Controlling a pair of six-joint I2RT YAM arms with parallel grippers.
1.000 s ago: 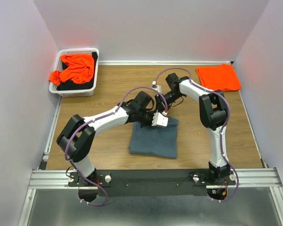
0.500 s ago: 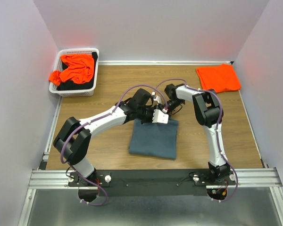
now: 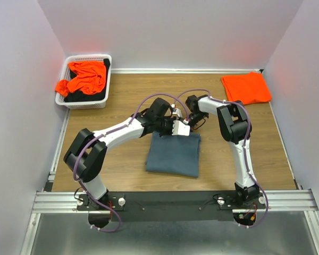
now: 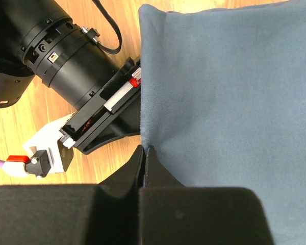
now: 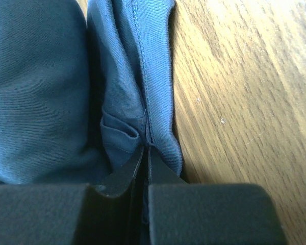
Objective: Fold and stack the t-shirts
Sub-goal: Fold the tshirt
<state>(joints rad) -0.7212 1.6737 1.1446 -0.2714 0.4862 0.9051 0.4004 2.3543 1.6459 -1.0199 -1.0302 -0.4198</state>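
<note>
Finishing fold on blue-grey t-shirt at desk centre. Pinching far hem w/ right gripper; holding left gripper clenched at same edge, cloth betw. tips unclear. Next prob. needing clean lift, moving onto folded orange t-shirt far right.

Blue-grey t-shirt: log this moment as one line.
blue-grey t-shirt: folded, centre | left claw: shut just over its far edge | right claw: shut on same edge | folded orange t-shirt: far right
</note>
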